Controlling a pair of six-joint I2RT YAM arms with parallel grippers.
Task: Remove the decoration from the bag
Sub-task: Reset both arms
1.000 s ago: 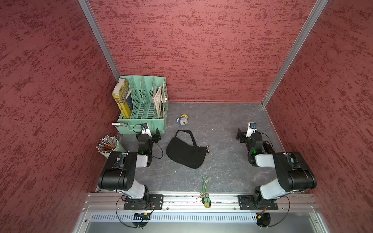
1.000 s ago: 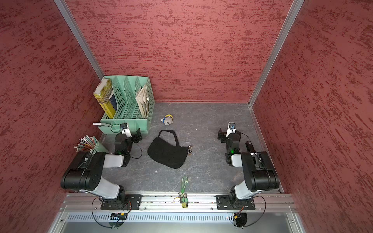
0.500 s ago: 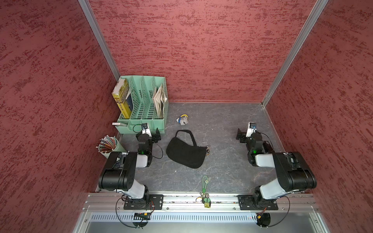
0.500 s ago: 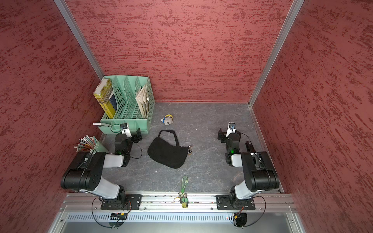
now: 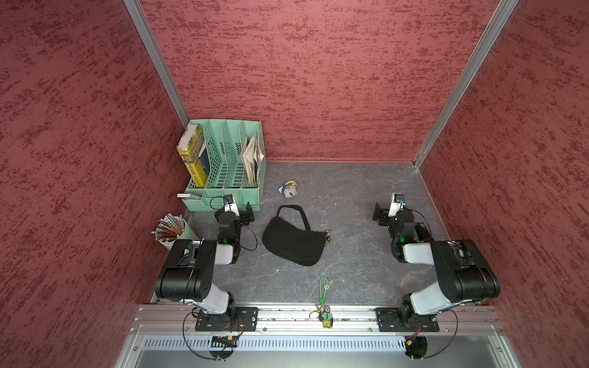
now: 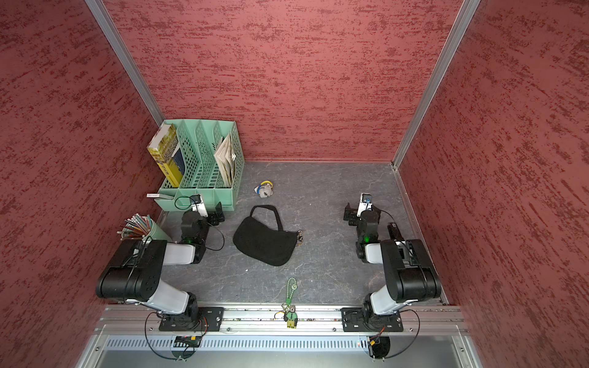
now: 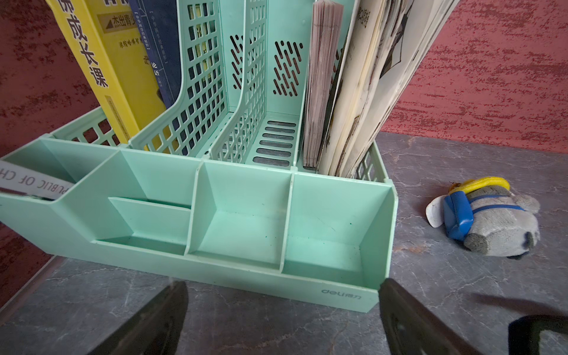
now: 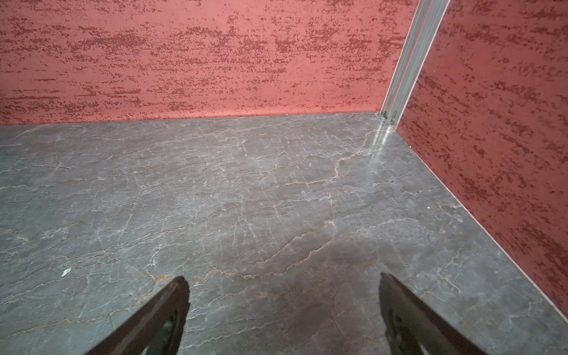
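Grey marbled surface [image 5: 366, 191] is filling the floor of the red-walled booth.

Green file organiser [image 5: 259, 178] is standing in the far left corner, with books and papers upright in its slots. In the left wrist view its low front trays [image 7: 233, 276] are sitting just beyond the fingertips.

Left gripper [image 5: 248, 214] is hovering beside the organiser's front, jaws spread wide with nothing between them. Right gripper [image 5: 379, 214] is hovering near the right edge, jaws likewise spread; I am seeing only bare surface [image 8: 246, 184] ahead of it.

Bag [image 5: 291, 242] is lying flat around mid-surface, a little left of centre, between the two grippers and touching neither. Its strap is looping toward the far edge.

Pencil cup [image 5: 170, 229] is standing at the left edge, beside the left arm.

Green cord charm [image 5: 324, 299] with a small figure is lying at the near edge, the figure on the metal rail, well apart from the bag.

Grey plush toy [image 5: 288, 189] is lying between the bag and the far edge, apart from the strap.

Metal rings [image 5: 327, 236] are showing at the bag's right end.
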